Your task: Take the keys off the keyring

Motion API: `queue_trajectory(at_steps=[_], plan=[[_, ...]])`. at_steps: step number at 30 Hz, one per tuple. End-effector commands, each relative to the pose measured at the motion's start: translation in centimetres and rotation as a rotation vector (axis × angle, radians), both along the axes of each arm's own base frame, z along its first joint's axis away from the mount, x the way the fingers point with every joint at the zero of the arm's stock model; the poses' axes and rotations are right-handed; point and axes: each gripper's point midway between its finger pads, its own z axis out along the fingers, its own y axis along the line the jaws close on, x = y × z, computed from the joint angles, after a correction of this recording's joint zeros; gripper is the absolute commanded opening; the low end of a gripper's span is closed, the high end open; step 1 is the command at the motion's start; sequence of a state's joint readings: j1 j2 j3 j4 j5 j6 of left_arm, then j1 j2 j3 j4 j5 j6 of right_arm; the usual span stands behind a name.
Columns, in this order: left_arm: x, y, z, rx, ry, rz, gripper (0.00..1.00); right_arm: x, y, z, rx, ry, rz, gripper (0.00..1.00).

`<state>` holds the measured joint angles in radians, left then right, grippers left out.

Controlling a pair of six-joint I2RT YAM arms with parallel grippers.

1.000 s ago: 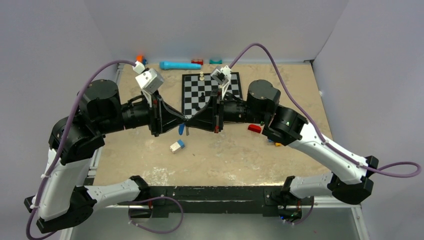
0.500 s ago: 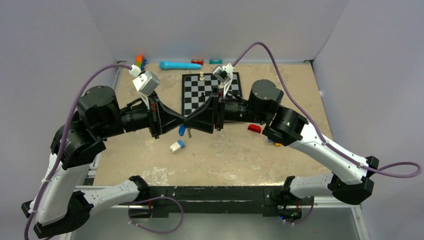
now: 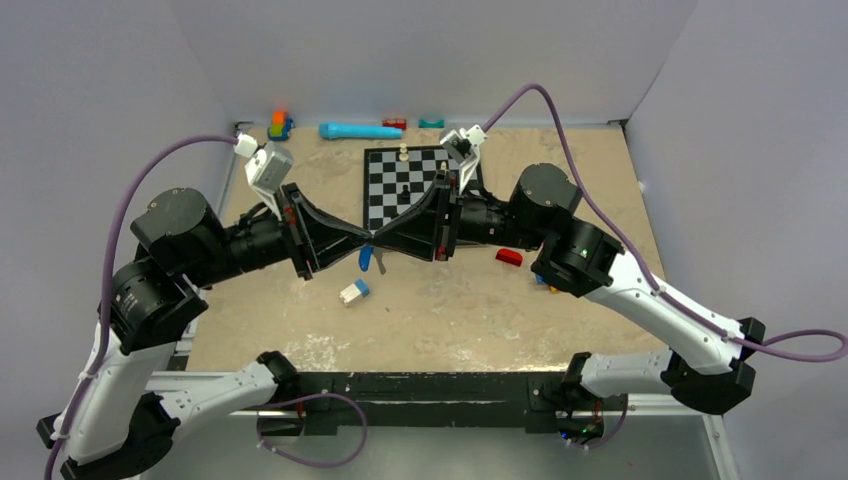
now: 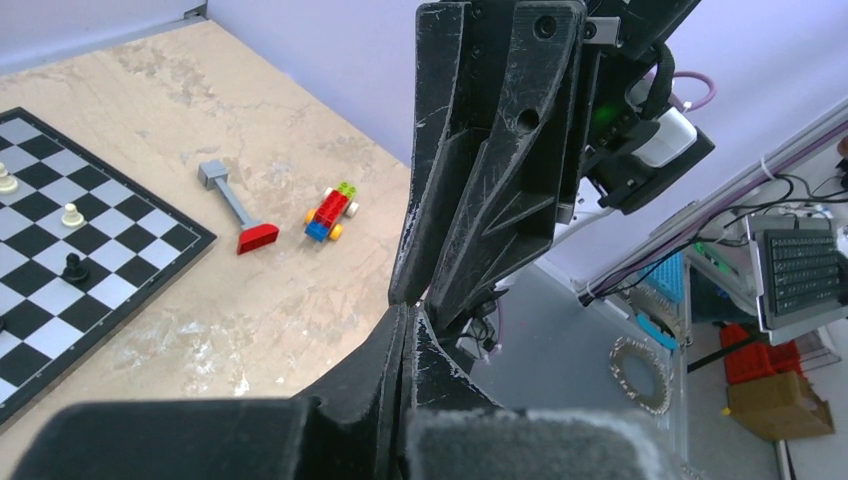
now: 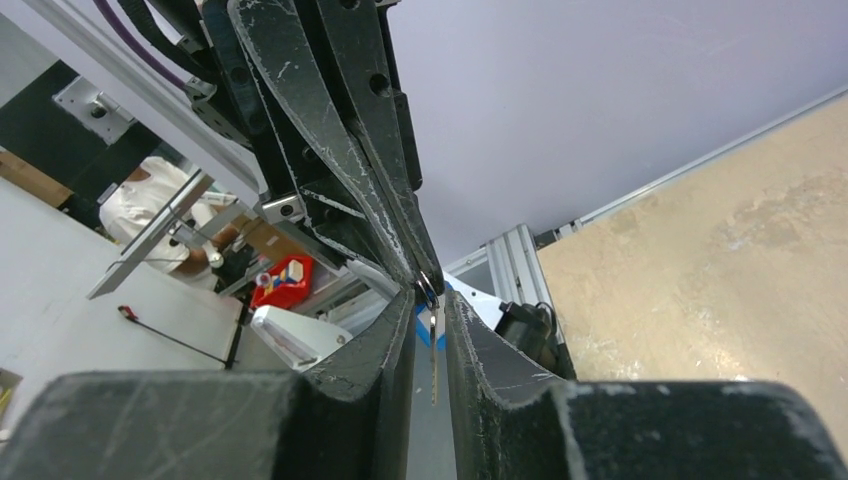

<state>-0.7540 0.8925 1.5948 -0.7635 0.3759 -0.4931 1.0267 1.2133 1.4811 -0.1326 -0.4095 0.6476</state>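
My left gripper [image 3: 366,238] and right gripper [image 3: 379,238] meet tip to tip above the table, in front of the chessboard [image 3: 385,200]. The left is shut and the right is slightly open, with a small metal keyring [image 5: 427,289] between their tips. A tiny key with a blue oval head [image 3: 365,259] hangs from it below the tips. In the right wrist view its metal blade [image 5: 433,350] dangles in the gap between my right fingers [image 5: 480,350]. In the left wrist view my left fingers [image 4: 385,350] are pressed together, and the ring and key are hidden.
A blue-and-white block [image 3: 353,291] lies on the table below the grippers. A red-tipped tool [image 3: 509,257] and a small toy car [image 4: 332,212] lie to the right. Chess pieces stand on the board. A blue cylinder [image 3: 360,131] and small blocks lie along the back wall.
Both wrists have risen a little, and the left has turned. The fingertips stayed together at the same spot, with the blue key still hanging below.
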Motion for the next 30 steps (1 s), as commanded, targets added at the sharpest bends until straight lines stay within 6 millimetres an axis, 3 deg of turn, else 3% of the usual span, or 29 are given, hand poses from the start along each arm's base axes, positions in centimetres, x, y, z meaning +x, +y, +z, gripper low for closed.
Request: queue_trajectory(at_steps=[1, 11, 18, 20, 23, 30], plan=[[0.3, -0.4, 2.0, -0.101, -0.008, 0.013, 0.00, 0.0, 0.0, 1.0, 0.045, -0.012, -0.008, 0.21], [0.4, -0.1, 2.4, -0.118, -0.018, 0.031, 0.00, 0.1, 0.3, 0.9, 0.046, -0.010, -0.004, 0.21], [0.1, 0.2, 3.2, -0.153, -0.021, 0.037, 0.00, 0.1, 0.4, 0.6, 0.049, -0.008, -0.001, 0.15], [0.0, 0.4, 3.5, -0.167, -0.024, 0.039, 0.00, 0.1, 0.3, 0.7, 0.052, -0.009, -0.003, 0.12], [0.1, 0.3, 3.5, -0.169, -0.022, 0.042, 0.00, 0.1, 0.4, 1.1, 0.066, -0.010, 0.002, 0.00], [0.1, 0.5, 4.5, -0.215, -0.035, 0.053, 0.00, 0.3, 0.9, 1.0, 0.066, 0.003, 0.009, 0.10]])
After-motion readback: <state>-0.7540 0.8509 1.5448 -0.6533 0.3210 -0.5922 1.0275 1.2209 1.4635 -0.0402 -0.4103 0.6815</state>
